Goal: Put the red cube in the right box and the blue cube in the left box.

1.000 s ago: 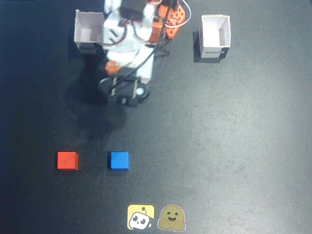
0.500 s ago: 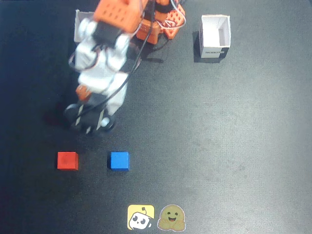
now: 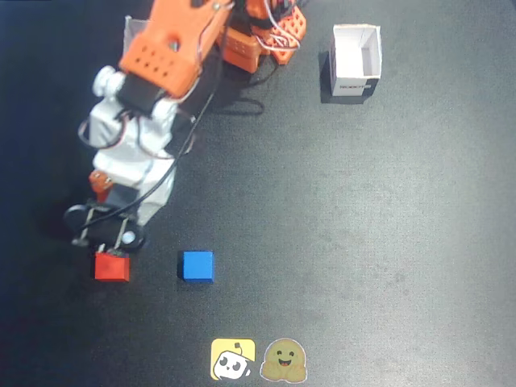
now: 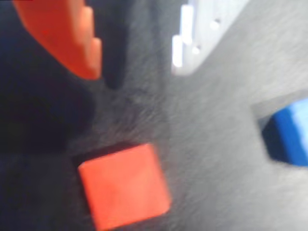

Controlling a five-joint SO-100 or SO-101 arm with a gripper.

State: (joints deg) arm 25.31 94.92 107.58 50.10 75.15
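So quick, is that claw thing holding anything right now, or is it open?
Gripper: open and empty, its fingers spread apart above the red cube, which sits on the table, not yet grasped.

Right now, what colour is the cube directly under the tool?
Red-orange. The cube shows best in the wrist view, lying below the open tool.

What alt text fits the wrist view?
Blurred close-up: the open claw, one orange finger and one white, hangs above a red cube on the dark table. A blue cube is cut off at the right edge.
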